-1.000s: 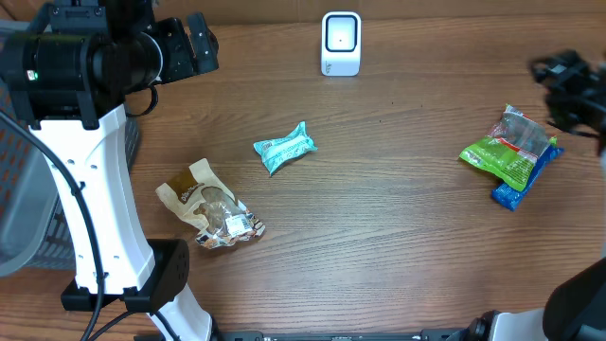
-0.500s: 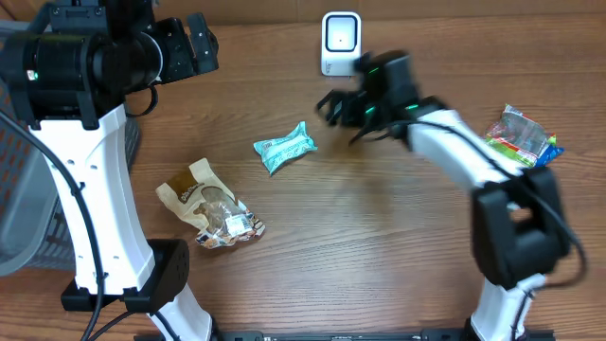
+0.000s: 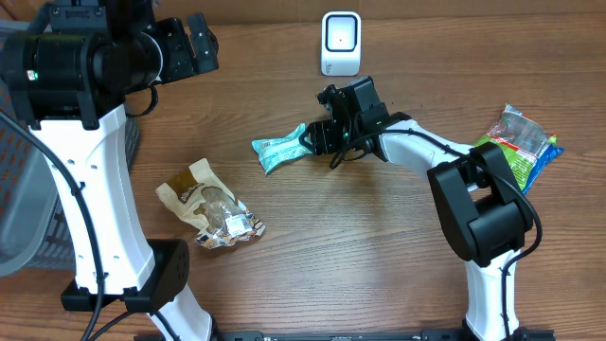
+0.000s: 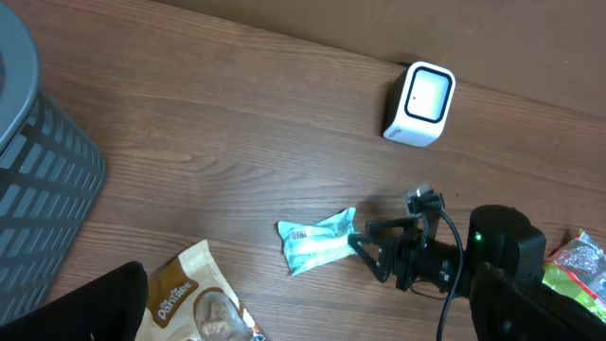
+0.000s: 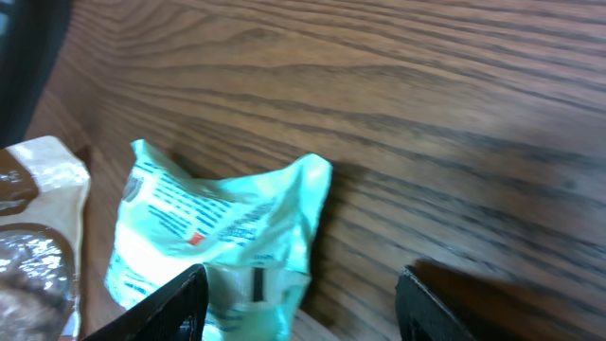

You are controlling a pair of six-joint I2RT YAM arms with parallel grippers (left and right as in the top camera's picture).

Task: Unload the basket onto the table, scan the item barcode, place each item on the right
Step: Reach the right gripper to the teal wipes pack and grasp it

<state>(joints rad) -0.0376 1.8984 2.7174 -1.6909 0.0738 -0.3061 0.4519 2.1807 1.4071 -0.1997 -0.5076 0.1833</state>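
Overhead, the right gripper (image 3: 308,142) hides the right tip of the crinkled teal plastic packet (image 3: 279,149) mid-table, the white box-shaped scanner (image 3: 341,43) stands at the far edge and the left gripper (image 3: 199,43) is spread empty; the left wrist view shows the right jaws unclenched about that tip; the right wrist view crops its fingers (image 5: 180,303), packet blurred.

Lab bench (image 3: 398,256) with barcode scanner (image 3: 341,43)

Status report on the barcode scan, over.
Left gripper open, far left. Right gripper open at end of teal packet, not gripped. Scanner uncovered.
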